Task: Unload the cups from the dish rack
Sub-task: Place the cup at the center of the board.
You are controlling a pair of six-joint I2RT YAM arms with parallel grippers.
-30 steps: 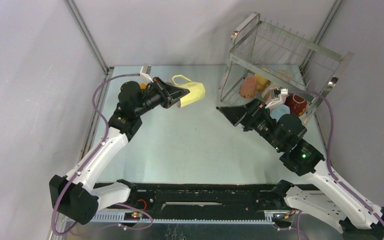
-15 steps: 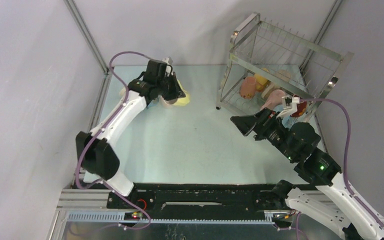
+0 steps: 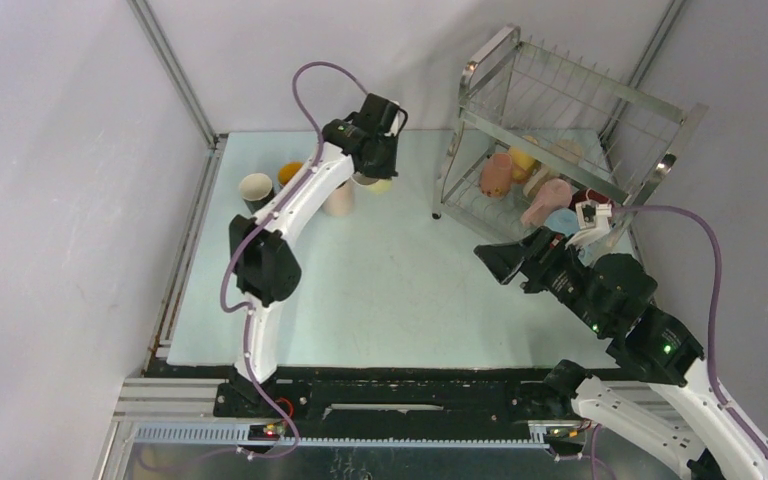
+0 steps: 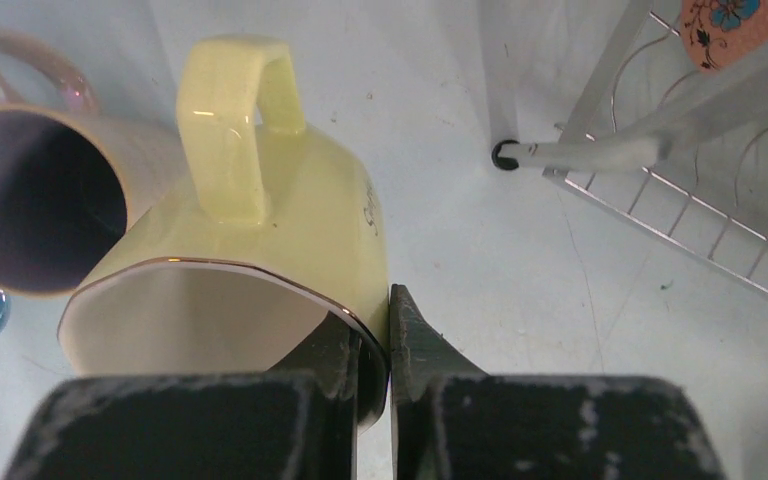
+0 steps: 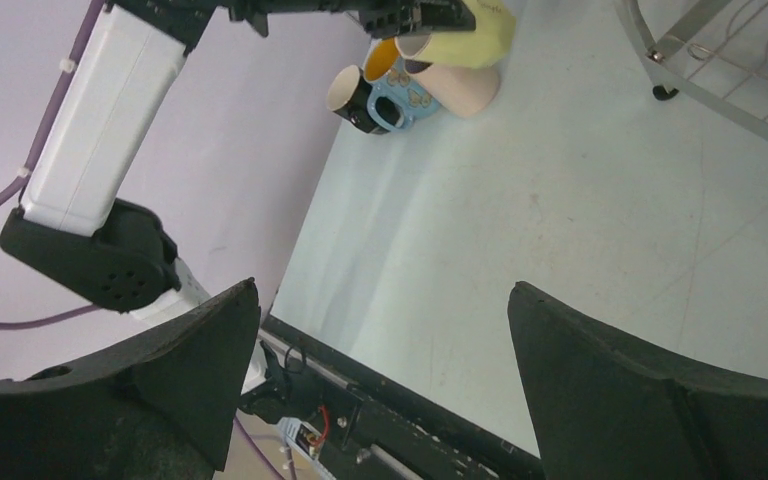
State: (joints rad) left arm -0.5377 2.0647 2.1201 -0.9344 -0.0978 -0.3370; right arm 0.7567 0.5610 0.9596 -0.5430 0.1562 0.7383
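Observation:
My left gripper (image 3: pixel 372 176) is shut on the rim of a yellow cup (image 4: pixel 260 230): one finger inside, one outside. It holds the cup tilted, handle up, beside a pink cup (image 4: pixel 40 200) at the far side of the table. The yellow cup also shows in the top view (image 3: pixel 384 186) and in the right wrist view (image 5: pixel 475 35). The chrome dish rack (image 3: pixel 570 105) stands at the far right. Its lower tier holds several cups, among them a patterned pink one (image 3: pixel 497 172), a yellow one (image 3: pixel 523 157) and a dark red one (image 3: pixel 600 207). My right gripper (image 3: pixel 505 262) is open and empty, in front of the rack.
Set-down cups stand at the far left: a black one with a cream inside (image 3: pixel 256 190), a light blue one (image 5: pixel 400 100) with an orange-yellow inside and the pink one (image 3: pixel 338 198). The rack's foot (image 4: pixel 505 155) is just right of the yellow cup. Grey walls close in the table.
My left arm has stretched out towards the far middle of the table with the yellow cup, now next to the pink cup. My right gripper has drawn back from the rack, towards the near right.

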